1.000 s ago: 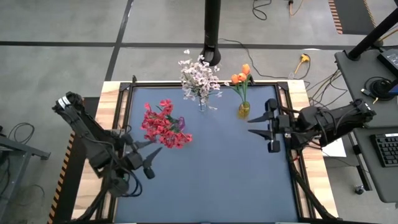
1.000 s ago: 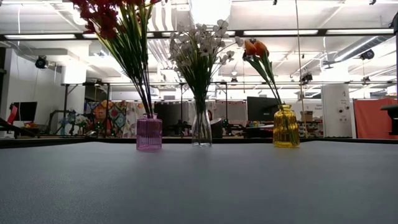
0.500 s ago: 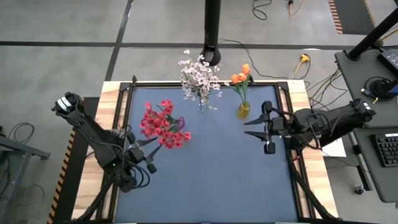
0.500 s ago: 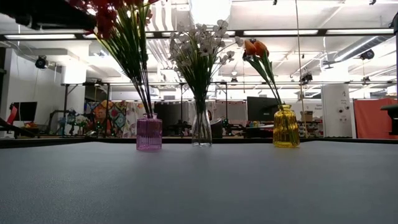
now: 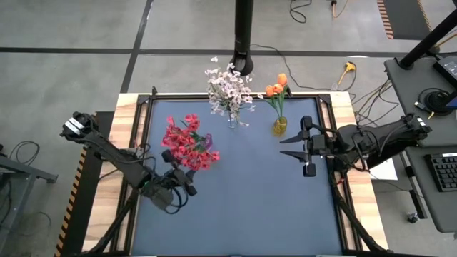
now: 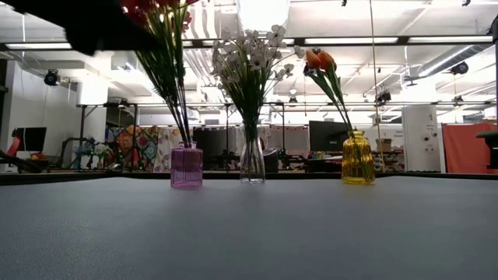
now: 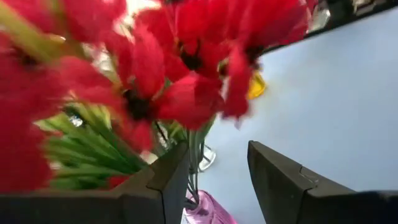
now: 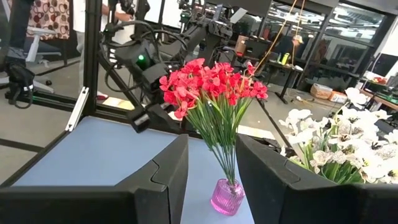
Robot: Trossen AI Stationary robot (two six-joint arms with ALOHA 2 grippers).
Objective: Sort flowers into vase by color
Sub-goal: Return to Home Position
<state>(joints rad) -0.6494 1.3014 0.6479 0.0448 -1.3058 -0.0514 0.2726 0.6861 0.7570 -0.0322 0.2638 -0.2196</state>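
3 vases, w/ flowers, 1 color ea.

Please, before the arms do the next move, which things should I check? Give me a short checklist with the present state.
1. red flowers in purple vase: ok.
2. white flowers in transparent vase: ok.
3. orange tulips in yellow vase: ok.
4. left gripper open, empty: ok.
5. right gripper open, empty: ok.
6. left gripper clear of red flowers: cannot tell; they crowd its wrist view.
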